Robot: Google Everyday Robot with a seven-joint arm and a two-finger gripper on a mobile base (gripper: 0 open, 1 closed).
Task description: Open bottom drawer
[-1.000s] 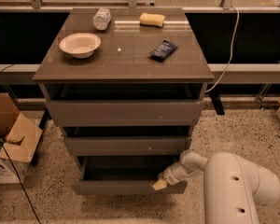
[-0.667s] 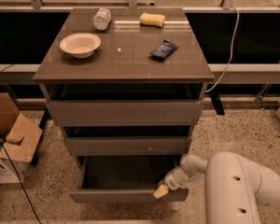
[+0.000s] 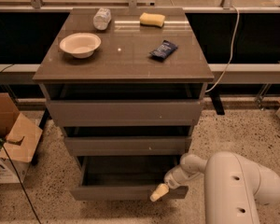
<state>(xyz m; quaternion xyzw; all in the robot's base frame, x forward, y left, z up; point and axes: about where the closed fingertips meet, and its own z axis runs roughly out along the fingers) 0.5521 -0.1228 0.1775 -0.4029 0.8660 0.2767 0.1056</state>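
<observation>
The bottom drawer (image 3: 116, 192) of the grey-brown cabinet stands pulled out toward me, its dark grey inside (image 3: 130, 171) showing. My gripper (image 3: 159, 192) is at the right part of the drawer's front edge, its cream fingertip over the front panel. The white arm (image 3: 238, 185) reaches in from the lower right. The middle drawer (image 3: 126, 145) and the top drawer (image 3: 123, 112) above it stand shut.
On the cabinet top (image 3: 130, 64) lie a white bowl (image 3: 80, 44), a crushed plastic bottle (image 3: 101, 18), a yellow sponge (image 3: 152, 19) and a dark blue packet (image 3: 163, 49). An open cardboard box (image 3: 11, 143) stands on the floor at left. A cable (image 3: 228, 55) hangs at right.
The bottom drawer has slid further out toward me, and my gripper has moved down and back with its front edge.
</observation>
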